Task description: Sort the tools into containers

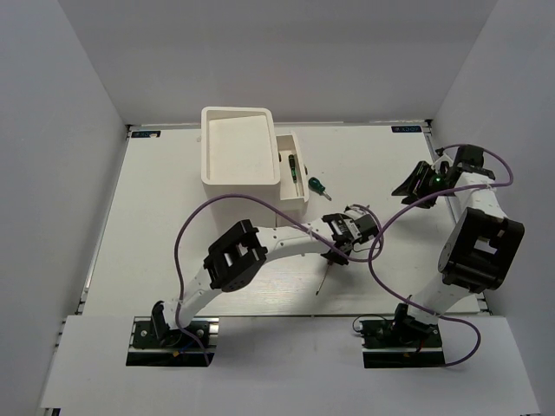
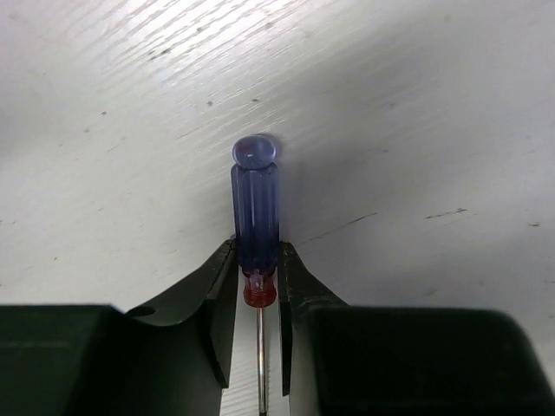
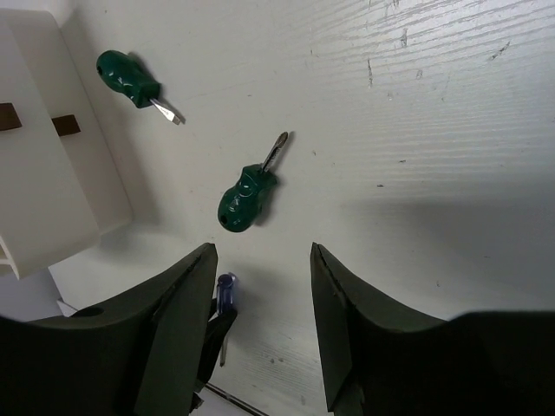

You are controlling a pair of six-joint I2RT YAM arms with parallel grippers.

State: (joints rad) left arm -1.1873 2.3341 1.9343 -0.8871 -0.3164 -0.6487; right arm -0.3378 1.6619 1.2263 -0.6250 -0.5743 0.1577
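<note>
Sorting looks barely under way, judging by where things lie. Nearest the arm bases and on the near side of the narrow white bin (image 1: 296,194), the slim blue-handled screwdriver (image 2: 255,208) is not yet binned. The left gripper (image 2: 257,251) has its jaws pressed together on the low end of the handle, just above the red collar, with the shaft running back between the fingers. I cannot tell whether the tool is off the table (image 1: 173,225).

Between that grip and the narrow white bin, one green stubby screwdriver (image 3: 244,198) lies loose on the table. A second green stubby screwdriver (image 3: 128,76) lies just beside the bin's outer wall. Inside the narrow white bin sits a green-and-orange screwdriver (image 1: 295,165), the only tool seen put away. On the bin's left, touching it, stands the tall white bin (image 1: 238,178). No pliers show in any view.

The left arm stretches low from its base toward the table's middle, wrist bent downward. The right arm folds up and back, well to the right of the narrow white bin. The right gripper (image 3: 263,250) is half open with nothing in it and aimed at the green screwdrivers.
</note>
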